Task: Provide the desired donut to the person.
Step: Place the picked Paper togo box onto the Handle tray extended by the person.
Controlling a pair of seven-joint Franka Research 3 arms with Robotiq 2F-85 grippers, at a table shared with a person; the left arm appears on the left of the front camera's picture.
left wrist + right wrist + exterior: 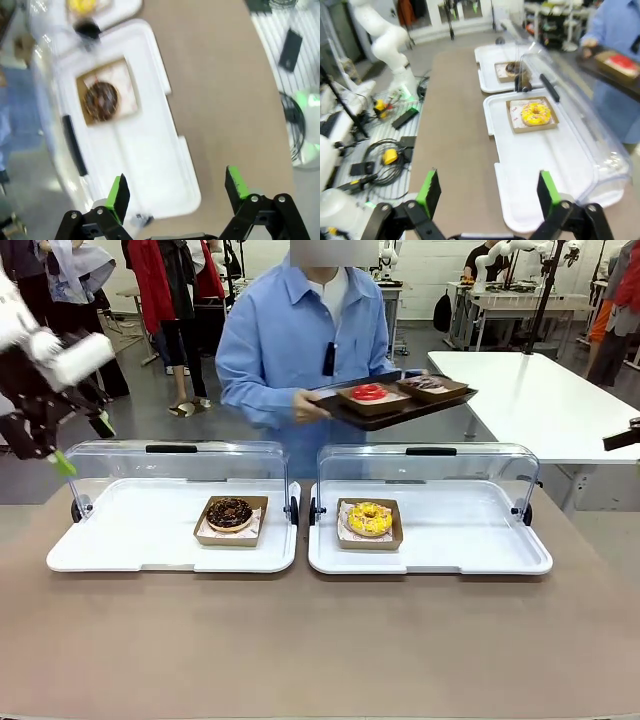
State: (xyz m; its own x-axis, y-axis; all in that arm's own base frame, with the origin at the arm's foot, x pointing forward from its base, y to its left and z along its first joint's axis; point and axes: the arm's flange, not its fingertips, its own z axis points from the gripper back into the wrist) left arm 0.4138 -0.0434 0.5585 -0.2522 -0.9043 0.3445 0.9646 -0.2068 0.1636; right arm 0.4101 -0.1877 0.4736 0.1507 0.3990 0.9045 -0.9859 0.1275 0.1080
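Chocolate donut at 9 o'clock, yellow donut at 3: soft, fragile; judged best gripped by cardboard trays. Both jaws stood apart, empty.

No readable text, label, brand, number or sign anywhere. Faint reddish print on the paper liner under the chocolate donut, too blurred to make out. Nothing legible on the white trays, the clear lids or the person's dark tray.
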